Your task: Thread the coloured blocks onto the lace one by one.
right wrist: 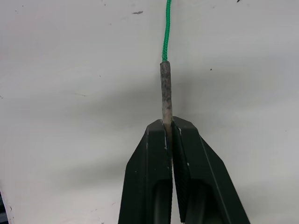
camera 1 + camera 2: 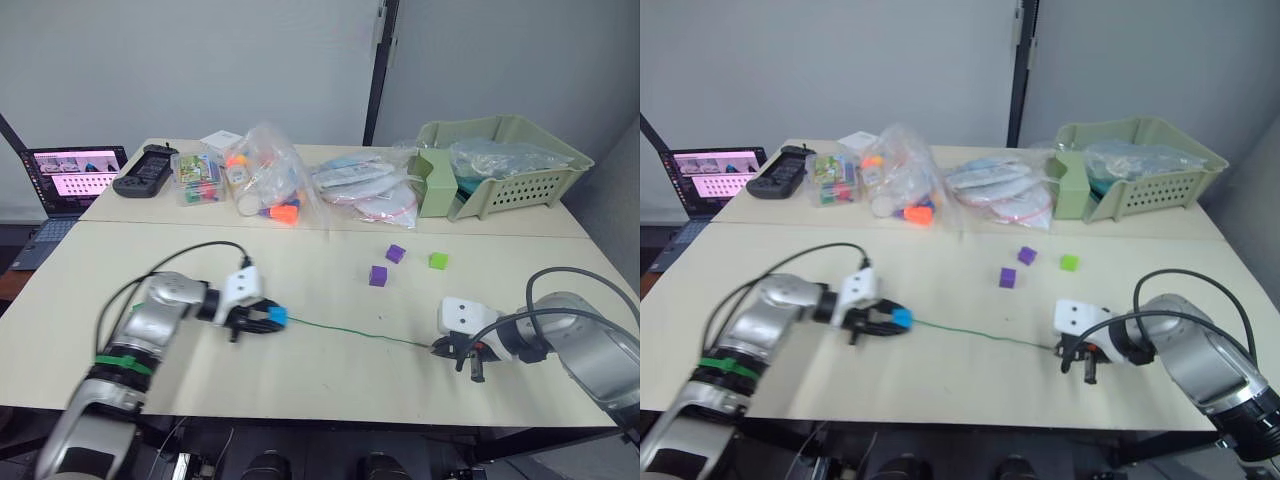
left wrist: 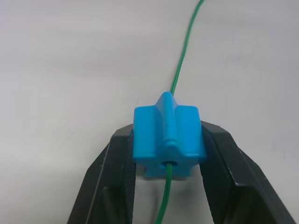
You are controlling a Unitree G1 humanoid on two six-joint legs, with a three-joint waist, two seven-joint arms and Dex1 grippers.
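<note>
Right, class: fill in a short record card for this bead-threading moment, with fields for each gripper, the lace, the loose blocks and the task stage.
left gripper: shut on the blue block, lace running through its hole
right gripper: fingers shut on the lace's stiff tip
lace: green, stretched along the table between the two grippers
loose blocks: two purple blocks and a lime green block, lying apart on the table beyond the lace
task stage: blue block threaded; the three loose blocks not yet threaded
</note>
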